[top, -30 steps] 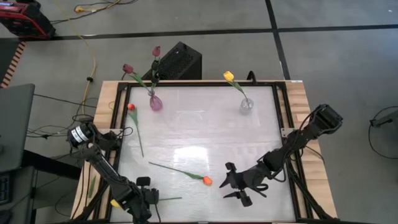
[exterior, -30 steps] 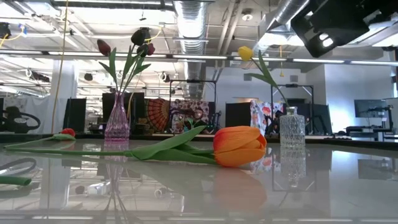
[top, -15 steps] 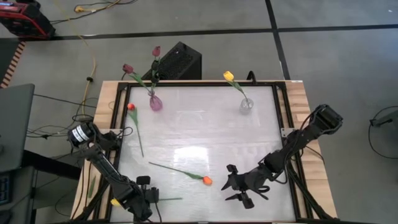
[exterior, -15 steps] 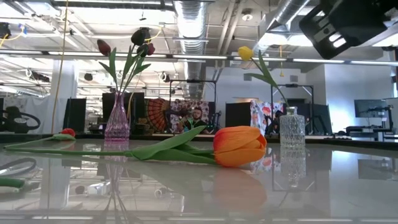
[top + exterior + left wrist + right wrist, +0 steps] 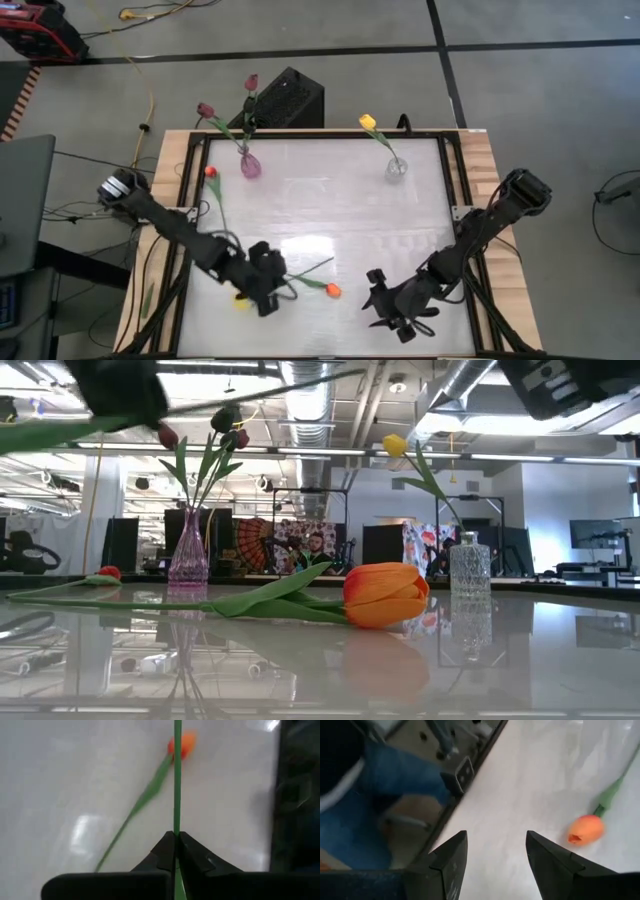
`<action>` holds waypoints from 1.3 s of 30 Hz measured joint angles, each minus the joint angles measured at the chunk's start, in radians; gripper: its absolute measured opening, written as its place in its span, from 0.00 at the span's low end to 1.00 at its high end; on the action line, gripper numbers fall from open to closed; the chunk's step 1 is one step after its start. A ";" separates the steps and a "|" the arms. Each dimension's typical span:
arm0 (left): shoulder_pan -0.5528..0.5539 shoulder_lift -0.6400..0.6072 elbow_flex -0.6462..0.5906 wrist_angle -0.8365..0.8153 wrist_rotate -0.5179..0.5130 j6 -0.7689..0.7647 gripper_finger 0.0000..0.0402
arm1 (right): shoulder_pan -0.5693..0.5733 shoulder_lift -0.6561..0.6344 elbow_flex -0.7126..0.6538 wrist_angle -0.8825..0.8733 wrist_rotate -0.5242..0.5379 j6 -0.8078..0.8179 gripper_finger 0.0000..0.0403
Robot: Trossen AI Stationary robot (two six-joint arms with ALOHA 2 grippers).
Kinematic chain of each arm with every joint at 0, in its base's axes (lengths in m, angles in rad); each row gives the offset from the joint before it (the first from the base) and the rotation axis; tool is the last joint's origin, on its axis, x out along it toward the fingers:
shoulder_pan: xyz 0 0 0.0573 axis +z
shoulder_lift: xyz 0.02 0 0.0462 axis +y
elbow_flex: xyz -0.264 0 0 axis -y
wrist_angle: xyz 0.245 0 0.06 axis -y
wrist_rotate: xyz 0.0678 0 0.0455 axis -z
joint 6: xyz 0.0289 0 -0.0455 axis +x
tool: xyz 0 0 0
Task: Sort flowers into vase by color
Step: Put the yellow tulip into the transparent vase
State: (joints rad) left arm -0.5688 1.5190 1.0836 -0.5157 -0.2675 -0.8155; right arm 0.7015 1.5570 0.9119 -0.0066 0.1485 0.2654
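My left gripper [image 5: 268,287] is shut on a yellow tulip [image 5: 240,300] and hovers above the table's near middle. It shows as a dark shape at the low view's top left, the left gripper [image 5: 120,385]. An orange tulip [image 5: 331,291] lies flat on the table beside it; its head is also seen as the orange tulip [image 5: 585,830]. My right gripper [image 5: 495,851] is open and hangs near the table's near-right part, a little right of that head. A red tulip [image 5: 211,172] lies by the left edge. A pink vase [image 5: 250,165] holds two maroon tulips. A clear vase [image 5: 397,168] holds a yellow tulip. My left gripper pinches the yellow tulip's green stem [image 5: 176,840] between its two fingers, about midway along. The rest of the stem [image 5: 318,266] runs out ahead past the fingertips. The tulip is lifted clear of the table and lies roughly level, its stem [image 5: 250,395] crossing high in the low view.
Both vases stand along the far edge, the pink vase [image 5: 188,560] left and the clear vase [image 5: 470,565] right. A black frame [image 5: 190,165] rims the table. Bare white tabletop [image 5: 330,205] lies between the vases and the arms. A person in blue trousers [image 5: 395,780] is beyond the near edge.
My left gripper has swung from the near-left corner up and toward the table's middle, carrying the yellow tulip, which is now lifted clear and turned about. My right gripper has shifted slightly toward the near edge. The orange tulip has stayed put.
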 joint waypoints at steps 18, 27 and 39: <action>0.316 -0.027 0.000 0.242 0.230 -0.217 0.00 | -0.068 0.000 0.112 -0.017 0.589 -1.062 0.56; 0.348 -0.027 0.000 0.272 0.252 -0.258 0.00 | -0.213 0.002 0.112 0.013 0.643 -1.114 0.56; 0.348 -0.028 0.001 0.285 0.252 -0.241 0.00 | -0.276 0.002 0.112 0.042 0.606 -1.173 0.51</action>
State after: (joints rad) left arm -0.2207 1.4914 1.0843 -0.2306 -0.0152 -1.0567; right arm 0.4257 1.5593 1.0237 0.0351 0.7542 -0.9078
